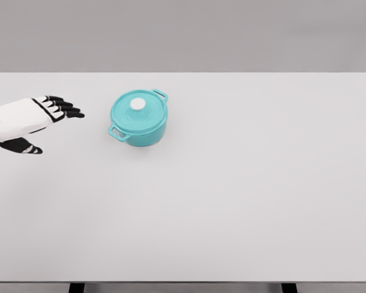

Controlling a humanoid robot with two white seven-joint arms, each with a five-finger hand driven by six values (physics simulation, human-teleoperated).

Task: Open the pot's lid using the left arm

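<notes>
Nearest you runs the front edge of the white table (232, 232), its broad top bare between that edge and the pot. Look toward the back of the surface, left of centre, and you will find the teal pot (138, 118), upright, with a small handle on each side. Its lid (138, 112) sits closed on the rim, a white knob (137, 104) at its centre. Your left hand (41, 119) comes in from the left edge, fingers spread and holding nothing, near the pot but apart from it.
</notes>
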